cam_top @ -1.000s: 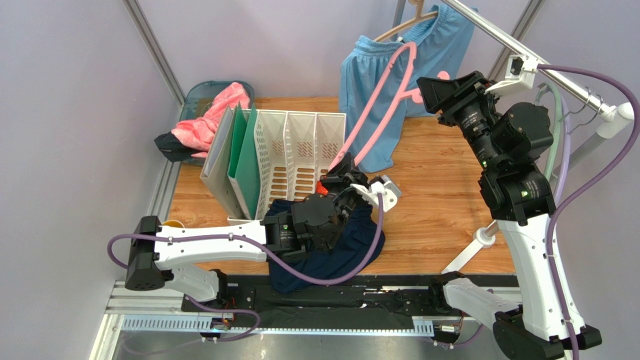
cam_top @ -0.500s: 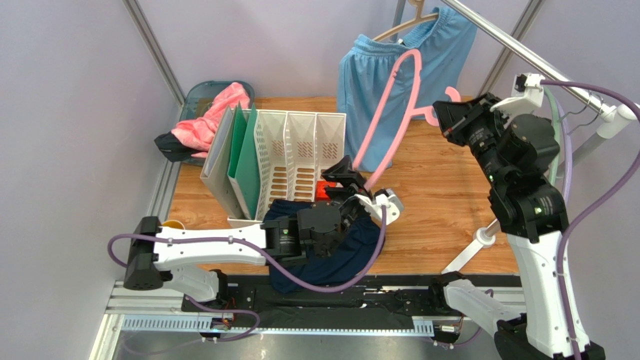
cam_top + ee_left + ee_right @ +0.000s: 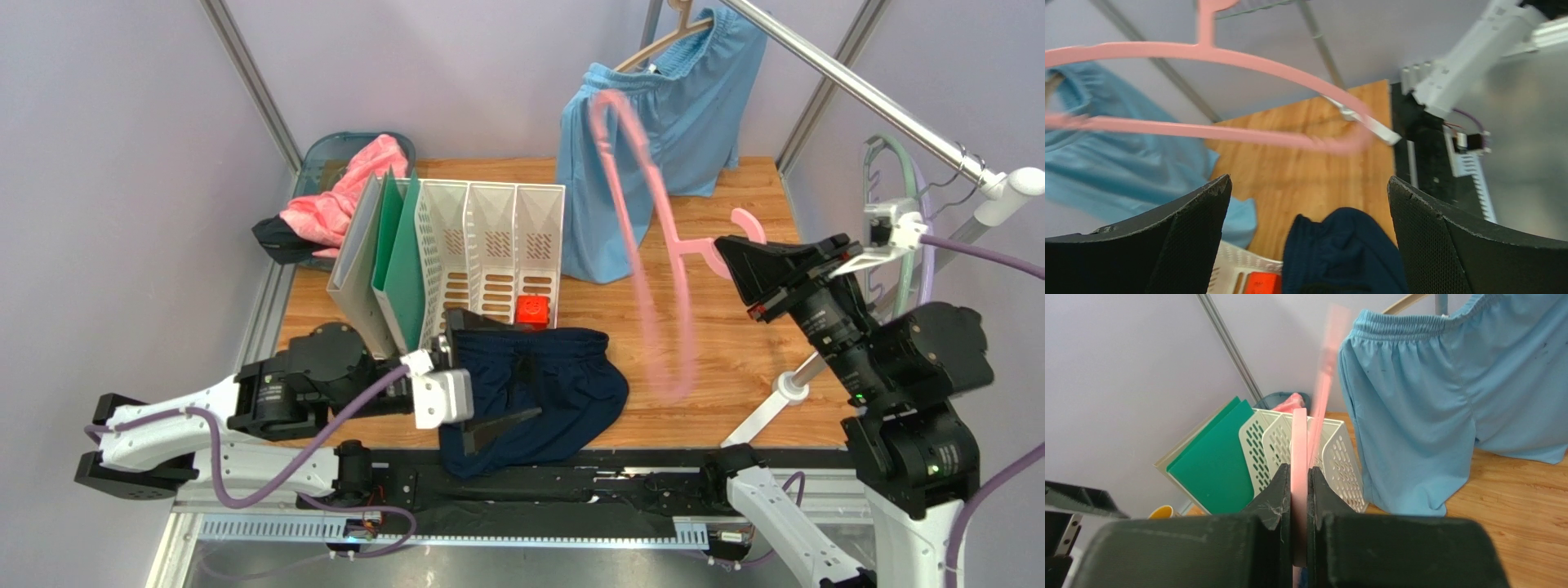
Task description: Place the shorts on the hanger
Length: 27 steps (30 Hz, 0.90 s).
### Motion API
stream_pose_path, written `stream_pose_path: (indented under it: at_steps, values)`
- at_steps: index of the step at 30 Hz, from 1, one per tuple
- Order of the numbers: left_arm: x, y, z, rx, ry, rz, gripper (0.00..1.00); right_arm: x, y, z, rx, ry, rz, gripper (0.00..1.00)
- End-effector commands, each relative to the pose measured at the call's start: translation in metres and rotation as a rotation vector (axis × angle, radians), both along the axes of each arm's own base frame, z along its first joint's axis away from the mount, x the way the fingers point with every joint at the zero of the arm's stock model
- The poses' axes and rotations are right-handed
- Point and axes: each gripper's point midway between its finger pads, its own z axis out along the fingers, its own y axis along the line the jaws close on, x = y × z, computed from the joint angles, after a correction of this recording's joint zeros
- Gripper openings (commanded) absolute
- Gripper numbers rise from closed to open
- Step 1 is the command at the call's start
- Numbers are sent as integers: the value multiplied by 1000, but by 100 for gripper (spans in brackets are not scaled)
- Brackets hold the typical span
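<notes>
Two grippers, two states. I see the right gripper (image 3: 726, 254) pinched tight on the hanger (image 3: 1168, 50) near its hook, up in the air. The left gripper (image 3: 1309, 179) is spread wide and empty. The shorts (image 3: 577, 380) overhang the table's (image 3: 724, 331) near edge, with the file rack (image 3: 491, 245) just behind.

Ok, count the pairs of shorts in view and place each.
2. The navy shorts lie on the table near the front edge; the light blue shorts hang on a wooden hanger at the back. The pink cloth in the basket may hide more.
</notes>
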Motion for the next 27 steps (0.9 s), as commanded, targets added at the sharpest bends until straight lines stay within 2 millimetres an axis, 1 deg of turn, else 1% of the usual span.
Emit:
stream_pose_path:
  at_steps: [1, 2, 3, 4, 5, 6, 7, 8, 9, 10, 11, 12, 13, 14, 15, 16, 17, 18, 19, 20, 21, 22, 23, 24, 25, 27]
  values:
    - [-43, -13, -73, 216, 116, -227, 99, 15, 14, -5, -54, -12, 58, 0]
    - [-42, -9, -71, 205, 105, -219, 99, 16, 18, 3, -53, -43, 83, 0]
    - [-41, -7, -79, 216, 95, -217, 99, 14, 21, 6, -56, -53, 104, 0]
    - [-41, -3, -78, 206, 85, -216, 99, 12, 28, 7, -79, -70, 147, 0]
    - [-40, 5, -72, 181, 74, -209, 99, 9, 31, 11, -98, -94, 173, 0]
    - [-35, 9, -65, 164, 69, -179, 99, 5, 37, 11, -121, -107, 213, 0]
    - [-32, 12, -58, 153, 63, -163, 99, -4, 47, 9, -170, -138, 295, 0]
    - [-29, 16, -56, 172, 51, -151, 99, -7, 53, 3, -192, -128, 345, 0]
    - [-24, 25, -31, 152, 31, -157, 99, -22, 68, -15, -275, -121, 499, 0]
    - [-24, 25, -24, 153, 8, -179, 99, -23, 72, -24, -314, -110, 549, 0]
    - [-16, 31, -1, 114, -14, -155, 99, -31, 77, -32, -347, -107, 621, 0]
    - [-13, 30, -5, 153, -18, -154, 99, -34, 76, -49, -417, -97, 652, 0]
    - [-11, 35, 11, 137, -53, -152, 99, -33, 77, -58, -448, -84, 677, 0]
    - [-2, 36, 11, 152, -59, -122, 99, -40, 78, -61, -473, -96, 717, 0]
    - [5, 37, 0, 214, -47, -105, 99, -43, 76, -73, -527, -93, 743, 0]
    - [6, 40, 4, 223, -49, -103, 99, -44, 76, -78, -544, -85, 759, 0]
    - [9, 40, 2, 248, -47, -104, 99, -47, 77, -78, -568, -99, 787, 0]
    - [15, 41, -17, 333, -5, -96, 99, -52, 76, -87, -582, -61, 817, 0]
    - [13, 41, -15, 344, 0, -115, 99, -55, 78, -89, -616, -90, 843, 0]
    - [13, 41, -20, 372, -9, -130, 99, -53, 80, -93, -622, -71, 873, 0]
    - [16, 39, -29, 410, 7, -129, 99, -58, 80, -95, -632, -54, 894, 0]
    - [19, 38, -33, 424, 9, -122, 99, -59, 81, -97, -645, -49, 913, 0]
    - [25, 34, -48, 489, 15, -119, 99, -63, 89, -105, -712, -56, 971, 0]
    - [27, 29, -57, 523, 27, -129, 99, -65, 91, -107, -734, -63, 981, 0]
    - [28, 27, -61, 539, 39, -129, 99, -70, 95, -111, -770, -76, 1008, 0]
    - [31, 23, -78, 598, 70, -134, 98, -70, 100, -115, -800, -84, 1023, 0]
